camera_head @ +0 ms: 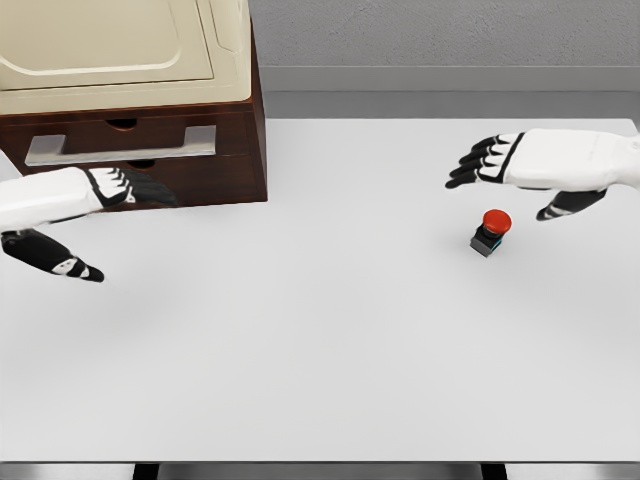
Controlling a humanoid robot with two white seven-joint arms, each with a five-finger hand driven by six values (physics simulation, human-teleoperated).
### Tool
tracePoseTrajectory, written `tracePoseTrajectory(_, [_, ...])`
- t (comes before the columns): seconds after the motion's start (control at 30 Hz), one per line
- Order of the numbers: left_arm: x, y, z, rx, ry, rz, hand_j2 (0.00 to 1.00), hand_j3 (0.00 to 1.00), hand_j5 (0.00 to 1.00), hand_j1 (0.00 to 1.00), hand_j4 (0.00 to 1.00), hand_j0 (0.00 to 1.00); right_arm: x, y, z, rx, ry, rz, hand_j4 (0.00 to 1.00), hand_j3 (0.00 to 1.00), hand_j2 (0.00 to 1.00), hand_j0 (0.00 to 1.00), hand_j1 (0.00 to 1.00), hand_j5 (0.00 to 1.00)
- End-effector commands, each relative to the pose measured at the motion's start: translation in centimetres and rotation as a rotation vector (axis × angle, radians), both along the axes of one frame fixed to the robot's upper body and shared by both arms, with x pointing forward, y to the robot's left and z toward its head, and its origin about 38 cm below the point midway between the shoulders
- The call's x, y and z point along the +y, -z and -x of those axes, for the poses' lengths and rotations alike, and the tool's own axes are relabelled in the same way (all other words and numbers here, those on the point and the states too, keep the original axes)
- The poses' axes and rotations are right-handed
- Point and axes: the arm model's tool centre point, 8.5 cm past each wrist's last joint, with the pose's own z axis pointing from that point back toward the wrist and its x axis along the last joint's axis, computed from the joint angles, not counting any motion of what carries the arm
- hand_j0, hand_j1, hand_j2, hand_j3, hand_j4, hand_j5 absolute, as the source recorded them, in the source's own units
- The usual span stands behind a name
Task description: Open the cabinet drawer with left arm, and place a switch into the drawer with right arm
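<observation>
My left hand [75, 215] hangs spread and empty; the drawer handle [122, 146], lying left-right, sits at its 1 o'clock, near. My right hand [530, 165], likewise spread and empty, has the switch [490, 232] at 7 o'clock.

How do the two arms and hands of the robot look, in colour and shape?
Both arms are smooth white shells. The left hand and the right hand have white backs and five slim black fingers with small white marks at the knuckles. No cables show.
</observation>
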Motion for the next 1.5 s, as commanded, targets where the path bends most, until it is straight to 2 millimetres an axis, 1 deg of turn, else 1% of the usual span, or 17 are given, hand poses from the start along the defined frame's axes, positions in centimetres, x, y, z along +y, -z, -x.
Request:
tracePoseTrajectory(0.0, [0.9, -1.5, -0.2, -0.02, -0.031, 0.019, 1.0, 1.0, 1.0, 1.0, 1.0, 1.0, 1.3, -0.1, -0.3, -0.006, -0.027, -0.023, 1.0, 1.0, 1.0, 1.0, 1.0, 1.0])
tracePoseTrajectory(0.03, [0.9, -2.4, -0.3, -0.044, -0.031, 0.028, 1.0, 1.0, 1.0, 1.0, 1.0, 1.0, 1.7, -0.2, -0.4, -0.013, -0.036, -0.035, 1.0, 1.0, 1.0, 1.0, 1.0, 1.0])
tracePoseTrajectory(0.1, [0.4, -3.1, -0.5, -0.063, -0.019, 0.046, 1.0, 1.0, 1.0, 1.0, 1.0, 1.0, 1.2, 0.2, -0.3, -0.009, -0.019, -0.057, 1.0, 1.0, 1.0, 1.0, 1.0, 1.0])
tracePoseTrajectory(0.13, [0.1, -3.4, -0.8, -0.076, -0.011, 0.057, 1.0, 1.0, 1.0, 1.0, 1.0, 1.0, 1.1, 1.1, -0.1, 0.014, -0.015, -0.056, 1.0, 1.0, 1.0, 1.0, 1.0, 1.0])
tracePoseTrajectory(0.2, [-1.6, -3.2, -1.3, -0.082, 0.027, 0.104, 1.0, 1.0, 1.0, 1.0, 1.0, 1.0, 0.4, 3.0, 0.4, 0.067, -0.003, -0.026, 1.0, 1.0, 1.0, 1.0, 1.0, 1.0])
tracePoseTrajectory(0.23, [-2.3, -2.9, -1.5, -0.079, 0.042, 0.127, 1.0, 1.0, 1.0, 1.0, 1.0, 1.0, -0.4, 3.0, 0.6, 0.068, 0.015, -0.017, 1.0, 1.0, 1.0, 1.0, 1.0, 1.0])
tracePoseTrajectory(0.3, [-2.6, -2.8, -1.5, -0.079, 0.048, 0.133, 1.0, 1.0, 1.0, 1.0, 1.0, 1.0, -1.3, 3.7, 1.1, 0.094, 0.033, 0.005, 1.0, 1.0, 1.0, 1.0, 1.0, 1.0])
tracePoseTrajectory(0.4, [-2.5, -2.9, -1.6, -0.071, 0.046, 0.147, 1.0, 1.0, 1.0, 1.0, 1.0, 1.0, -1.4, 4.3, 1.3, 0.11, 0.035, 0.008, 1.0, 1.0, 1.0, 1.0, 1.0, 1.0])
tracePoseTrajectory(0.6, [-1.2, -2.1, -2.2, -0.03, -0.006, 0.173, 1.0, 1.0, 1.0, 1.0, 1.0, 1.0, -1.0, 3.9, 1.0, 0.113, 0.04, -0.032, 1.0, 1.0, 1.0, 1.0, 1.0, 1.0])
tracePoseTrajectory(0.77, [-0.4, -1.6, -2.6, -0.012, -0.035, 0.182, 1.0, 1.0, 1.0, 1.0, 1.0, 1.0, -0.1, 4.1, -0.7, 0.103, 0.035, -0.016, 1.0, 1.0, 1.0, 1.0, 1.0, 1.0])
tracePoseTrajectory(0.83, [-0.5, -0.9, -2.6, 0.006, -0.038, 0.183, 1.0, 1.0, 1.0, 1.0, 1.0, 1.0, 0.3, 4.0, -1.3, 0.1, 0.033, -0.015, 1.0, 1.0, 1.0, 1.0, 1.0, 1.0])
tracePoseTrajectory(0.93, [-0.5, 0.7, -3.3, 0.037, -0.052, 0.195, 1.0, 1.0, 1.0, 1.0, 1.0, 1.0, -0.5, 4.4, -2.3, 0.095, 0.064, 0.007, 1.0, 1.0, 1.0, 1.0, 1.0, 1.0])
tracePoseTrajectory(1.03, [-0.4, 1.1, -3.7, 0.045, -0.064, 0.203, 1.0, 1.0, 1.0, 1.0, 1.0, 1.0, -1.1, 4.8, -2.6, 0.099, 0.083, 0.021, 1.0, 1.0, 1.0, 1.0, 1.0, 1.0])
tracePoseTrajectory(1.2, [-0.4, 1.1, -3.7, 0.045, -0.064, 0.205, 1.0, 1.0, 1.0, 1.0, 1.0, 1.0, -0.7, 5.6, -2.4, 0.118, 0.072, 0.03, 1.0, 1.0, 1.0, 1.0, 1.0, 1.0])
tracePoseTrajectory(1.27, [0.3, 2.1, -4.2, 0.063, -0.095, 0.204, 1.0, 1.0, 1.0, 1.0, 1.0, 1.0, -0.7, 6.1, -2.6, 0.126, 0.074, 0.033, 1.0, 1.0, 1.0, 1.0, 1.0, 1.0])
tracePoseTrajectory(1.37, [1.0, 2.5, -4.4, 0.073, -0.12, 0.198, 1.0, 1.0, 1.0, 1.0, 1.0, 1.0, -1.3, 6.4, -3.1, 0.126, 0.098, 0.042, 1.0, 1.0, 1.0, 1.0, 1.0, 1.0])
tracePoseTrajectory(1.47, [1.4, 2.7, -4.6, 0.08, -0.134, 0.201, 1.0, 1.0, 1.0, 1.0, 1.0, 1.0, -1.2, 6.5, -3.5, 0.129, 0.105, 0.037, 1.0, 1.0, 1.0, 1.0, 1.0, 1.0])
